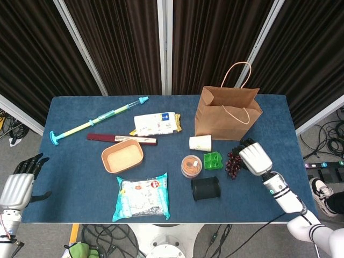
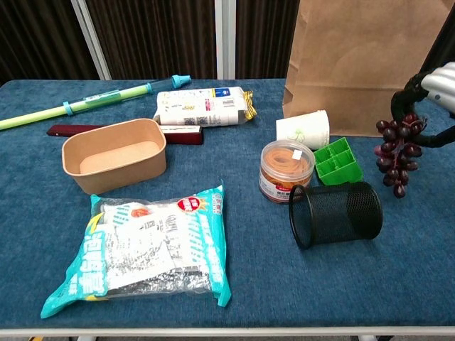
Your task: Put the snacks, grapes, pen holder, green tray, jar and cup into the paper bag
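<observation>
The right hand [image 1: 254,157] holds the grapes [image 2: 397,155] off the table, paper bag [image 1: 228,112] just behind; green tray [image 1: 213,160], cup [image 1: 200,143] and pen holder [image 1: 206,188] lie to its left

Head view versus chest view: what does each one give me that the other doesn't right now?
Only the head view shows the left hand idle off the table's left edge, and the paper bag's open mouth and handles. Only the chest view shows the grapes hanging clear of the cloth. Both show the right hand holding the grapes, with the cup and pen holder lying on their sides.
</observation>
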Tool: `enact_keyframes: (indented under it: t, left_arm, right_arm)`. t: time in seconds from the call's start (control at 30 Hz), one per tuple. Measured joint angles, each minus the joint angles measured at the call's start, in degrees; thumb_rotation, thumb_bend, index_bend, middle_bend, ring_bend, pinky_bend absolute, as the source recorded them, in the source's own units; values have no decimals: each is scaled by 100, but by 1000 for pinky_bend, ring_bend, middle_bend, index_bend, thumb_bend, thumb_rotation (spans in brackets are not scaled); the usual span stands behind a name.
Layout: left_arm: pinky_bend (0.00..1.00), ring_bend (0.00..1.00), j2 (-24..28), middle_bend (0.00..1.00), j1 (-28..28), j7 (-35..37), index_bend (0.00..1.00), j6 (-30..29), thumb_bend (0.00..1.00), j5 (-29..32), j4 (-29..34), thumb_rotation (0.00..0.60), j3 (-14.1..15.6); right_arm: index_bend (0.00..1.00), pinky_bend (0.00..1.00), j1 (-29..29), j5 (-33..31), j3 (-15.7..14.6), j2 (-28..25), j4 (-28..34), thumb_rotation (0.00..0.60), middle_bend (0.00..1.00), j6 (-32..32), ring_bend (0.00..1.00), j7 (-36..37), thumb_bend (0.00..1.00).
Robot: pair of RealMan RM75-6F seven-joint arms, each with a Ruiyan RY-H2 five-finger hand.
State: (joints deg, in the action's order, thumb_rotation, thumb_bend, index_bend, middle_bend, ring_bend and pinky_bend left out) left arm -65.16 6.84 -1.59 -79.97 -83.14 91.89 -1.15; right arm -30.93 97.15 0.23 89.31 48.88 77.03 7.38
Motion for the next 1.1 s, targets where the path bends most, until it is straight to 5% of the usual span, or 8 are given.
enact_keyframes:
  t: [0.33, 0.57, 0.8, 1.1]
  left_arm:
    - [145, 133, 58, 175, 37, -111, 200, -2, 41, -26, 110, 600, -28]
    - [145, 133, 80, 175, 35, -156, 200, 10, 41, -18, 161, 600, -16]
    - [145, 133, 95, 175, 57, -177, 200, 46, 41, -1, 177, 600, -22]
    - [145, 133, 87, 175, 103, -165, 200, 139, 42, 44, 142, 600, -32]
  right_arm:
    - [803, 395, 48, 161, 396, -1137, 1916, 600, 650, 999, 365, -37, 477]
    - [805, 395, -172, -602, 1370, -1889, 3089, 600, 650, 896, 376, -83, 477]
    - [810, 396, -531, -2044, 2317, -2184, 3352, 600, 653, 218, 387, -210, 477]
    - [811, 397, -1097, -3417, 2791, -2096, 2691, 600, 653, -803, 387, -713, 477]
